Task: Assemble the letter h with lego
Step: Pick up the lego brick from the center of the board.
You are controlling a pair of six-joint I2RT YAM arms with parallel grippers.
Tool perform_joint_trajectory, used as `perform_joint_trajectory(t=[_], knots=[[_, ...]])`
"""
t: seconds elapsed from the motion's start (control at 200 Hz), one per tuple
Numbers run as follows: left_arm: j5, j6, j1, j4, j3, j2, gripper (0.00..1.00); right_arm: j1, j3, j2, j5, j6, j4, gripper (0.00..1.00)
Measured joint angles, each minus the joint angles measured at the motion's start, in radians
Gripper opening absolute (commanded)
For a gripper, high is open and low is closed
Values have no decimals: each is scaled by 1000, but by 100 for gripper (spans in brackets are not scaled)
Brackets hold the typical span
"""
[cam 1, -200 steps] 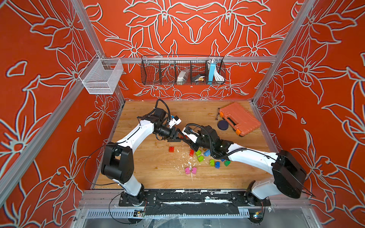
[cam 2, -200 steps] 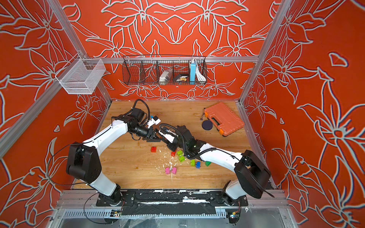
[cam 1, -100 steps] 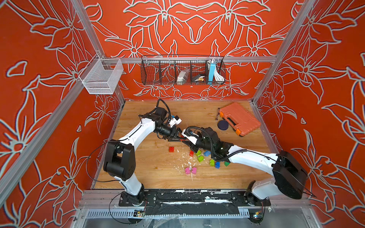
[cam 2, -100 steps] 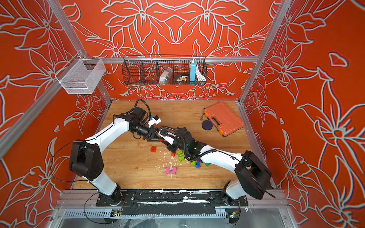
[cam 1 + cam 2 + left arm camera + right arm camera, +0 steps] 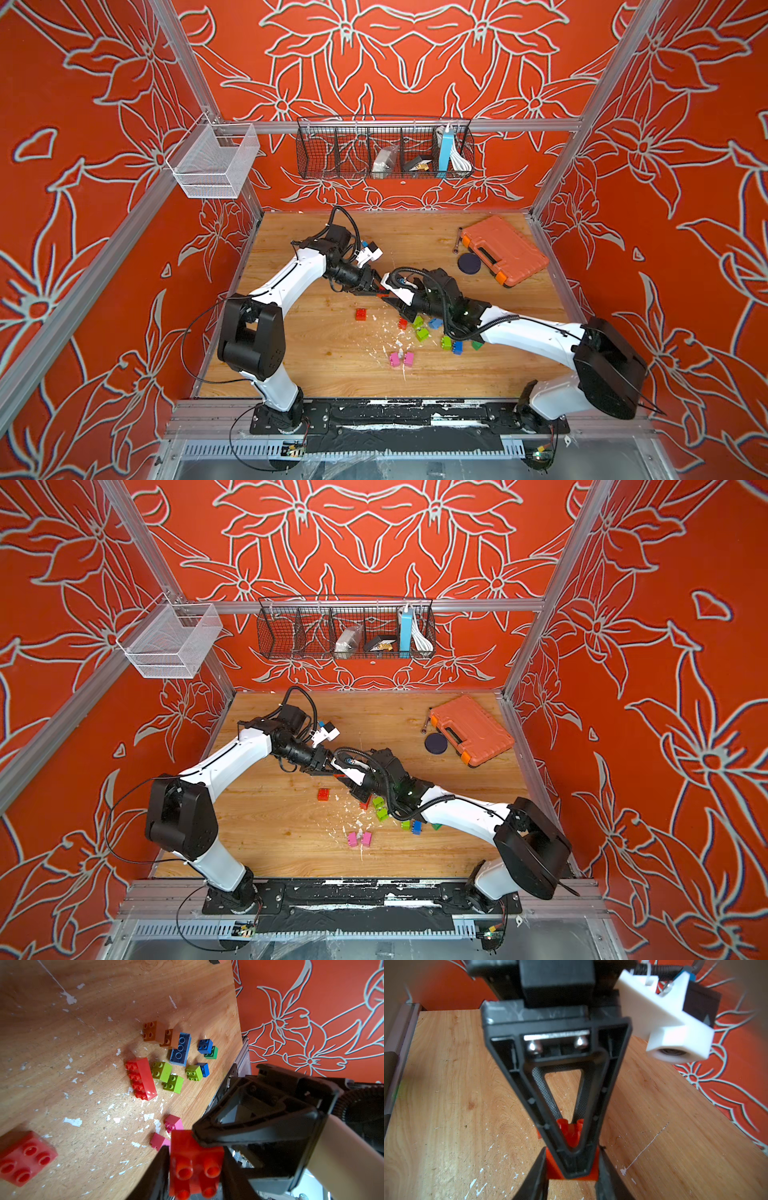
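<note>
Both grippers meet above the middle of the table on one red lego brick (image 5: 384, 295). My left gripper (image 5: 376, 290) is shut on it: in the left wrist view the brick (image 5: 193, 1167) sits stud-side out, with both fingers of the left gripper (image 5: 195, 1159) pressed on its sides. My right gripper (image 5: 394, 298) is shut on the same brick (image 5: 552, 1167) from the opposite end. Loose lego lies below them: a red square brick (image 5: 360, 314), a long red one (image 5: 142, 1078), lime ones (image 5: 422, 334), blue ones (image 5: 435, 323), brown ones (image 5: 153, 1031) and two pink ones (image 5: 394, 360).
An orange tool case (image 5: 503, 249) and a dark disc (image 5: 469, 262) lie at the back right of the wooden table (image 5: 291, 370). A black wire basket (image 5: 384, 149) hangs on the back wall and a white mesh basket (image 5: 214, 162) on the left frame.
My left gripper's fingers have closed onto the red brick that the right gripper holds. Both arms have barely moved.
</note>
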Motion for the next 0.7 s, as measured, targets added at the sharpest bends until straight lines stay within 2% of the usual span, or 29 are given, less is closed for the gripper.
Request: perform_joint_trajectory(t=[0.045,0.24,0.405,0.55,0.575,0.701], knots=[[-1,12,0,-3,0,0,32,0,0,0,2,1,0,31],[2,61,0,-18,-3,-8,27,1,0,0,11,2,4,51],[-48,82,0,-21,-22,-54,26,3,-3,-6,14,6,0,57],[-185,101,0,-13,-60,-114,33,3,-37,-61,15,16,-52,61],[-222,104,-1,-8,-72,-125,33,3,-45,-75,16,21,-62,65],[-426,129,-38,44,-178,-194,32,3,-85,-131,35,38,-103,68]])
